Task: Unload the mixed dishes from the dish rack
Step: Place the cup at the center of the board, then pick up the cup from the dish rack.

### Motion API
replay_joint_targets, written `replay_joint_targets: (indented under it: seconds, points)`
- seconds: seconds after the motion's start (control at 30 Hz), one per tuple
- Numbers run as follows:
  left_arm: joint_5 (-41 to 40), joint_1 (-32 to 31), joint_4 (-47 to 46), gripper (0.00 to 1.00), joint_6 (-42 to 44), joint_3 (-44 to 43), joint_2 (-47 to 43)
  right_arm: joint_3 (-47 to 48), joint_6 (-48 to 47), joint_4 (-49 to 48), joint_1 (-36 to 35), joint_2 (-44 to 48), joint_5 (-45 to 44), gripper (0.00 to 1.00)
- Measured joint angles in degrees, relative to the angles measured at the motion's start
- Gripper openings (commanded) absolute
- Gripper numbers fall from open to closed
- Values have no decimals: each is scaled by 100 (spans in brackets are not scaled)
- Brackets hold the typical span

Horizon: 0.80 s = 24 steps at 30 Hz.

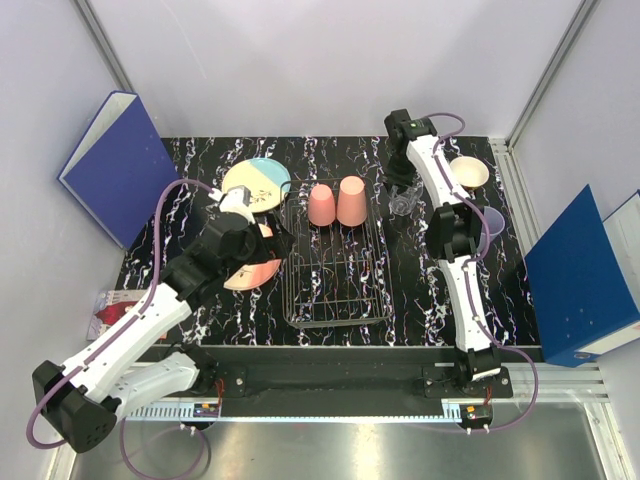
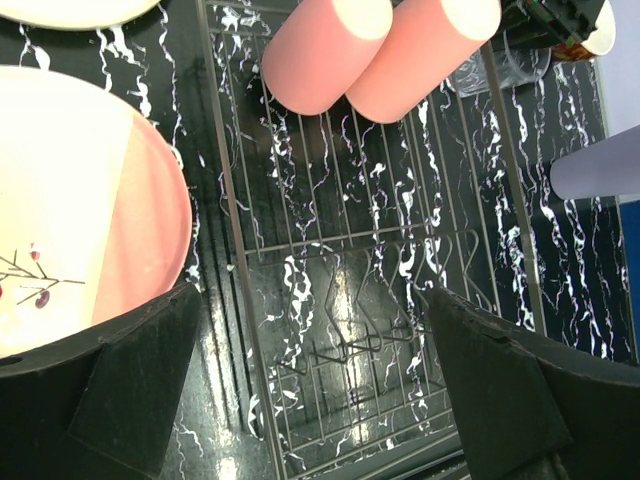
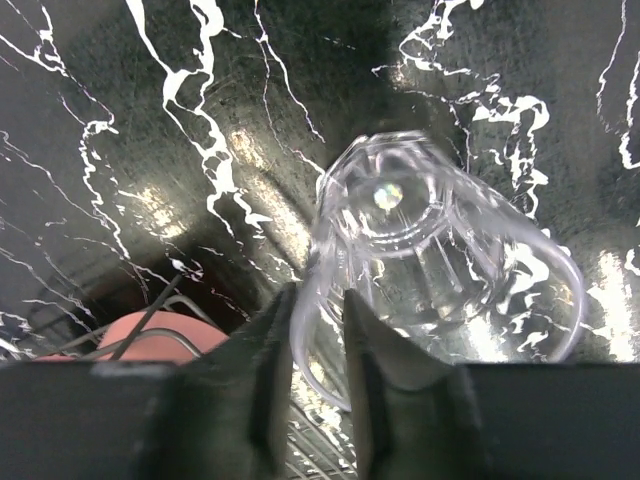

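The wire dish rack [image 1: 335, 275] sits mid-table with two salmon-pink cups [image 1: 337, 202] standing upside down at its far end. They also show in the left wrist view [image 2: 380, 50]. My left gripper [image 1: 262, 240] is open and empty over the rack's left edge [image 2: 240, 250]. A salmon-pink plate [image 2: 110, 220] lies just left of it on the table [image 1: 256, 272]. A blue-and-cream plate [image 1: 257, 183] lies farther back. My right gripper [image 3: 318, 340] is opening around the rim wall of the clear glass [image 3: 440, 250], right of the rack's far end [image 1: 403, 203].
A bowl with a cream inside [image 1: 469, 172] and a lavender cup [image 1: 490, 225] stand on the table to the right of my right arm. Blue binders stand at the left [image 1: 115, 165] and at the right [image 1: 585, 280], off the black mat.
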State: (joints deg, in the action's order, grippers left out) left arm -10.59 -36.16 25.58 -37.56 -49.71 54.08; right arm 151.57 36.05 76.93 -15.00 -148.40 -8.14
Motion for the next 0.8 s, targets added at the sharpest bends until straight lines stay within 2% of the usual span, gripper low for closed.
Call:
replay_joint_targets:
  seconds: [0.27,0.47,0.57,0.63,0.73,0.8]
  points:
    - [26,0,24,99,-55,90,-4,-2,-39,11,-28,116,-164,51]
    - [-15,0,35,99,-31,94,-2,-2,-24,35,-57,1014,-168,63]
    - [-94,0,79,99,66,31,61,-114,-83,-175,-138,1934,-144,82]
    - [-144,0,140,99,168,-177,267,-538,-229,-568,-286,2824,-142,98]
    - [-184,0,136,99,354,-706,820,-2083,-428,-1547,-756,4570,-236,100]
    - [-179,0,74,99,468,-1104,1296,-3877,-481,-2673,-1126,5971,-162,100]
